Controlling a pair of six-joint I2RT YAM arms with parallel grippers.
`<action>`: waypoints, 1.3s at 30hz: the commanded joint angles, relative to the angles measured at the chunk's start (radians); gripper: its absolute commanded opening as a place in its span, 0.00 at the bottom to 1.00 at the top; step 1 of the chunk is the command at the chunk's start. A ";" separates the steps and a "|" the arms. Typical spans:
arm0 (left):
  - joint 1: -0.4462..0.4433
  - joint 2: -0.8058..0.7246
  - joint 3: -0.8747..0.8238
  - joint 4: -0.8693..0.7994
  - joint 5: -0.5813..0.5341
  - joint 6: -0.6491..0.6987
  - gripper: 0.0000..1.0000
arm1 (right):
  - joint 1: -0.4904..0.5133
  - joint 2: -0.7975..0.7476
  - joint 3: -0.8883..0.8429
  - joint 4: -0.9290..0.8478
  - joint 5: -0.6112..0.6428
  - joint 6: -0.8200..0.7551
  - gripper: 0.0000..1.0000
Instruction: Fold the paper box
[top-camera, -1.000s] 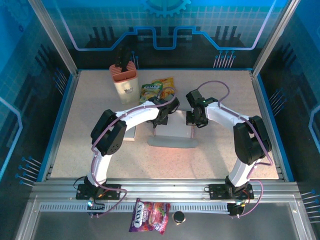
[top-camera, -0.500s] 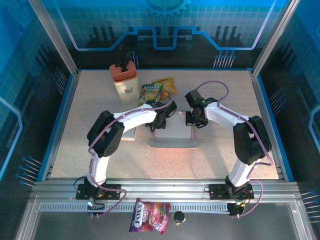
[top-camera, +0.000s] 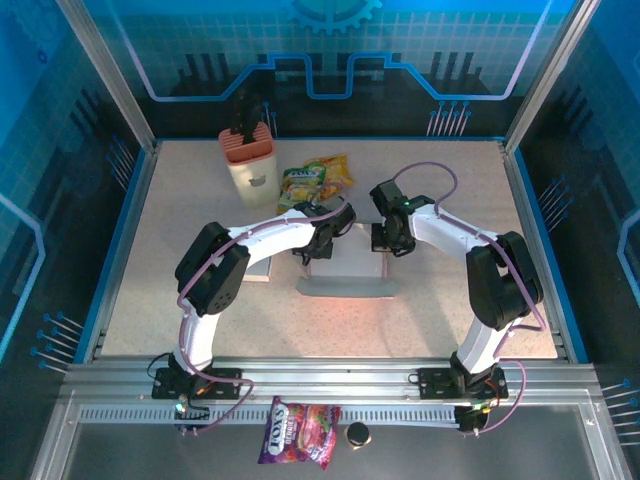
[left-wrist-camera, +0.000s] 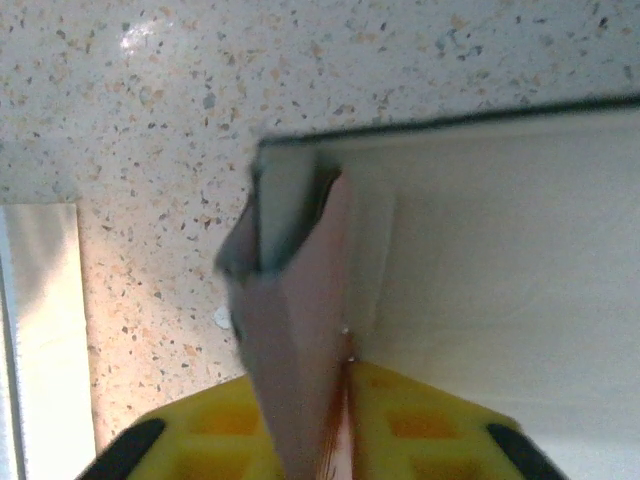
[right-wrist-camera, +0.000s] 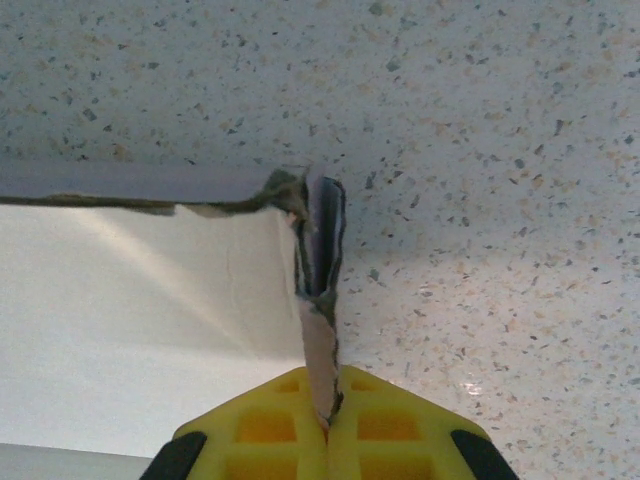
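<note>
1. The speckled counter (top-camera: 450, 310) carries everything listed here.
2. The paper box (top-camera: 346, 265) lies flat between the two grippers with its open side up. Its long axis runs from one gripper across to the other, and a grey wall lies along the edge nearer the arm bases.
3. The left gripper (left-wrist-camera: 335, 420) has its yellow fingers on either side of the box's upright left end flap. I cannot tell whether they are pressing on it or standing slack.
4. The right gripper (right-wrist-camera: 330, 410) has its fingers pinched together on the thin, ragged right end flap of the box.
5. A beige knife block (top-camera: 249, 165) with an orange top stands beyond the left gripper and off to its left.
6. A yellow-green snack packet (top-camera: 317, 177) lies just beyond the left gripper.
7. A white sheet (left-wrist-camera: 40, 330) lies flat just to the left of the left gripper, apart from the box.
</note>
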 joint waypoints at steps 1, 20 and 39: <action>-0.009 -0.045 -0.008 -0.026 0.013 -0.008 0.35 | 0.011 0.000 0.007 -0.026 0.029 0.022 0.00; 0.038 -0.392 -0.033 0.041 0.173 -0.051 0.50 | -0.081 0.077 0.040 -0.234 0.087 0.235 0.00; 0.084 -0.716 -0.400 0.141 0.507 -0.102 0.44 | -0.326 -0.018 -0.123 -0.396 -0.182 0.841 0.00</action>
